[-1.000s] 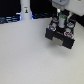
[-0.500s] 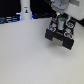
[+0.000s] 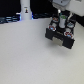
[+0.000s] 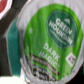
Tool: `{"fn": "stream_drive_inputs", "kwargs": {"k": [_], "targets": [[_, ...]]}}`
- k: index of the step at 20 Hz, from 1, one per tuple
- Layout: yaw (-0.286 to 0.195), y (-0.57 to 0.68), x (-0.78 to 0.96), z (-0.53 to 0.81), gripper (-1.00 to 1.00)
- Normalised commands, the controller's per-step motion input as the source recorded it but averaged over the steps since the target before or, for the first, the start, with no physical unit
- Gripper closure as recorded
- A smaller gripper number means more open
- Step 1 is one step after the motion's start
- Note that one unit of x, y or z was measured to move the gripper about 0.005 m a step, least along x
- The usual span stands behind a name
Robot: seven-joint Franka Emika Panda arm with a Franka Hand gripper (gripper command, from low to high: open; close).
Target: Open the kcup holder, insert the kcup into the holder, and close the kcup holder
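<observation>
With the kcup holder (image 3: 61, 34) open at the exterior view's right, the end effector (image 3: 59, 15), its grip state unclear, should lower the green-topped kcup (image 4: 51, 44) squarely into a free slot.

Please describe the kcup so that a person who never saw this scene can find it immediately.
Find the black kcup holder on the pale table, at the exterior view's right. The kcup sits above its tray beneath the arm; its bright green lid differs from the darker pods nearby.
</observation>
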Motion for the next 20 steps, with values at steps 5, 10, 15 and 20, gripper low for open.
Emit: {"fn": "stream_drive_inputs", "kwargs": {"k": [5,10,15,20], "targets": [[0.015,0.12,0.05,-0.22,1.00],[0.026,0.15,0.04,-0.20,1.00],[0.022,0.16,0.06,-0.07,-1.00],[0.046,0.15,0.10,0.17,-1.00]]}}
